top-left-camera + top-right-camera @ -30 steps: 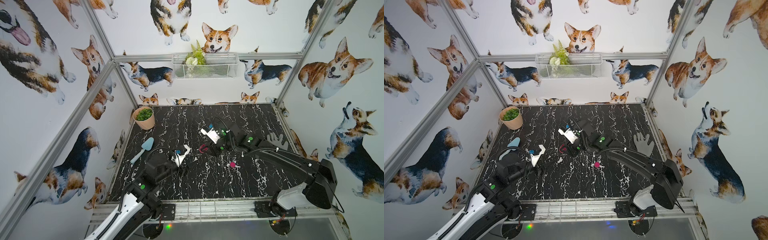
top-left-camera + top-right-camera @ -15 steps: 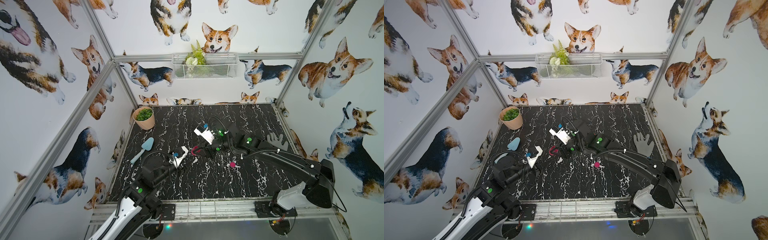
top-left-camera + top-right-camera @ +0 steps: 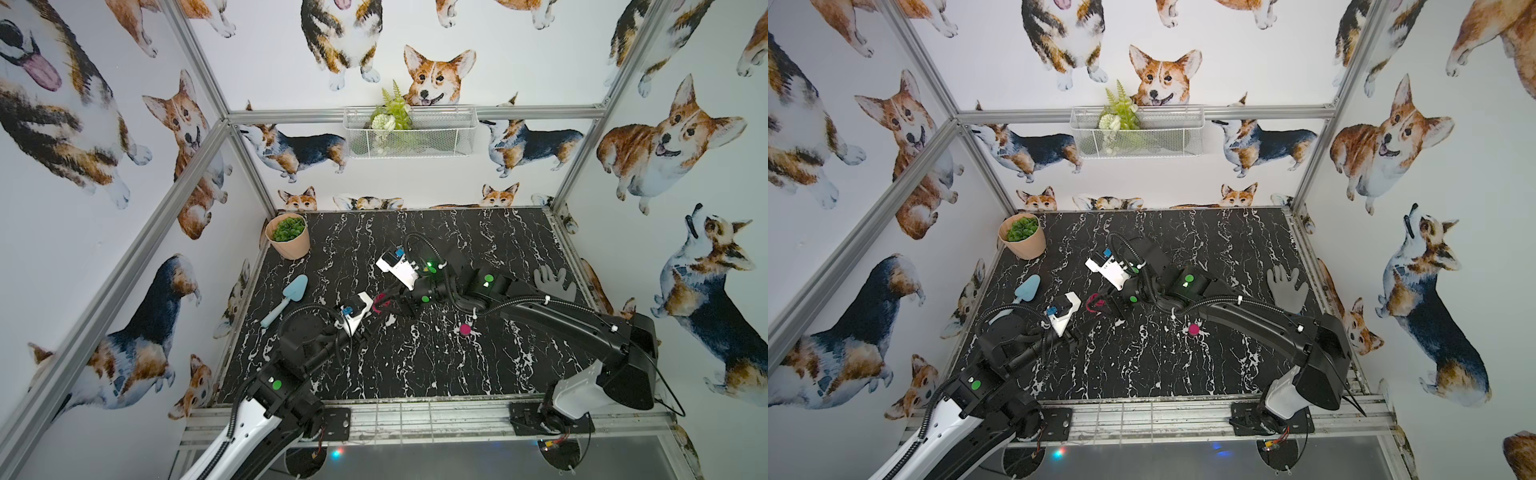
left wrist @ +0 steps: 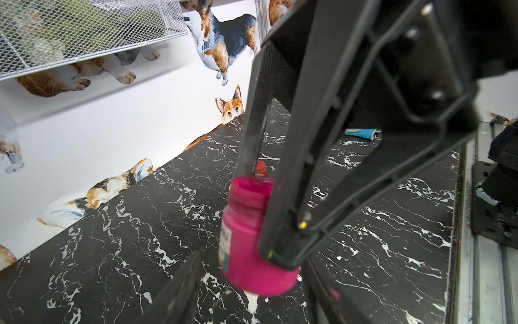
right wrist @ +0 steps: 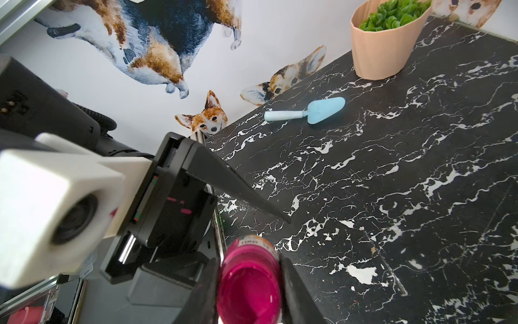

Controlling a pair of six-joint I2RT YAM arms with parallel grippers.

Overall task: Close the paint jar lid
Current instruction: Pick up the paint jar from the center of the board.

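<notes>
My right gripper (image 5: 248, 269) is shut on the open magenta paint jar (image 5: 249, 286) and holds it tilted just above the black marble table (image 3: 457, 374). The jar's mouth is uncovered. In both top views the jar (image 3: 379, 302) (image 3: 1093, 302) hangs left of centre, between the two arms. My left gripper (image 4: 252, 269) is open, with one finger on each side of the jar's (image 4: 252, 232) base and a gap on both sides. The round magenta lid (image 3: 465, 329) (image 3: 1193, 329) lies on the table under the right arm, apart from both grippers.
A potted plant (image 3: 288, 235) stands at the back left corner, with a light-blue trowel (image 3: 286, 299) near the left edge. A grey glove (image 3: 555, 282) lies by the right edge. A wire basket (image 3: 409, 131) hangs on the back wall. A small red object (image 4: 260, 169) shows behind the jar.
My right gripper has carried the jar leftward and nearer to my left gripper. The left arm has stayed about where it was, and its jaws are still open around the jar's base.
</notes>
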